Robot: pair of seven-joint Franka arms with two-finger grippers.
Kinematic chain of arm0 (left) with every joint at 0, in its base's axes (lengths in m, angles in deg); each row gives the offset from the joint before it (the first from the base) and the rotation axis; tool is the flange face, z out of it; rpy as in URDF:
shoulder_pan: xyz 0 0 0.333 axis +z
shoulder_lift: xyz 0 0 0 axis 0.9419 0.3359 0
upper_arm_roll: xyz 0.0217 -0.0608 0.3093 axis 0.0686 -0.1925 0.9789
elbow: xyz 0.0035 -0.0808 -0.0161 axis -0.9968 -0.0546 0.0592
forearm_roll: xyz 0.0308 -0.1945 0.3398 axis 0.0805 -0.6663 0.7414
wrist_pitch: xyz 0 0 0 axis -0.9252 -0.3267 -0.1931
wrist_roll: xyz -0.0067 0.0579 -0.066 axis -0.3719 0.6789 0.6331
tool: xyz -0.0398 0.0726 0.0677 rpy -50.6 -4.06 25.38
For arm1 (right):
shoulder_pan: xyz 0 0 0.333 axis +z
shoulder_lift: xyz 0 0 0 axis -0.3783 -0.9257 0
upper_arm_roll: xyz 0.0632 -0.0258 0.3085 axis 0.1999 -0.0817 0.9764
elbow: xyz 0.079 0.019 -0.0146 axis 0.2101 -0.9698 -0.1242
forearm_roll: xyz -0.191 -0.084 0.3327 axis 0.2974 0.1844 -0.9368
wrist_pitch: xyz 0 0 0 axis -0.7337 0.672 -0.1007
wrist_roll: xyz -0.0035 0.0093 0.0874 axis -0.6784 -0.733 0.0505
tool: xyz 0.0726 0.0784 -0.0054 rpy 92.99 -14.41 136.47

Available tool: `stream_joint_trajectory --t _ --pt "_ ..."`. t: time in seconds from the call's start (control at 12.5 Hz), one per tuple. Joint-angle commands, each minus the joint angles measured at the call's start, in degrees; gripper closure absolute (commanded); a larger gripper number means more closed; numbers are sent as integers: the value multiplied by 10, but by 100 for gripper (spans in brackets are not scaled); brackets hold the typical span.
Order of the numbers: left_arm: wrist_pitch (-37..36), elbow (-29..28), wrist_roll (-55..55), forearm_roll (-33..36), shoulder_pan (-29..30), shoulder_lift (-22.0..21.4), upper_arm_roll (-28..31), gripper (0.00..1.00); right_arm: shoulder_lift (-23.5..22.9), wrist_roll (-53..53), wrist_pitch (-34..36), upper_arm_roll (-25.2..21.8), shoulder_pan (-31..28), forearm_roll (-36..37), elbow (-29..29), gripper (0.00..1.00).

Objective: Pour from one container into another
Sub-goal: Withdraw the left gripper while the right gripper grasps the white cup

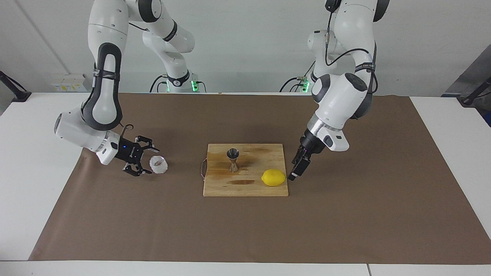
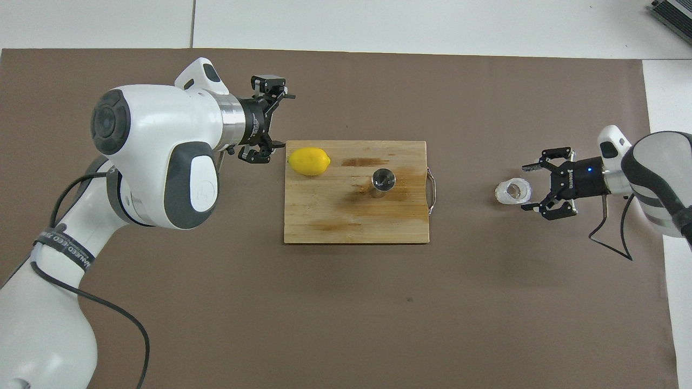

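Overhead: right gripper (image 2: 531,187) fingers flank cup (image 2: 513,192).

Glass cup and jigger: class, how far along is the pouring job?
Done: nothing poured; the jigger stands on the board near the lemon. In hand: the open right gripper is low beside the glass cup, not gripping. The left gripper waits off the board. Left: grasp, lift, pour.

Right tool (image 1: 142,160) (image 2: 531,181) low, fingers spread; left tool (image 1: 295,170) (image 2: 277,121) raised, open.
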Motion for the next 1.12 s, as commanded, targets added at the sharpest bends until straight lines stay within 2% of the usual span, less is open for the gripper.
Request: stream_joint_trajectory --t 0.0,0.24,0.64,0.96,1.04 --pt "-74 -4 90 81 19 -27 2 0 -8 45 18 6 -7 -16 1 0" --pt "-139 -2 243 110 52 -47 4 0 -21 67 -16 6 0 -16 1 0" --pt "-205 -3 462 111 122 -89 3 0 -31 74 -78 17 10 -29 -7 0" --pt "-248 -1 564 110 150 -118 5 0 -34 78 -78 18 17 -42 -8 0" --pt "-260 -1 572 110 153 -128 5 0 -33 85 -75 18 13 -42 -13 5"
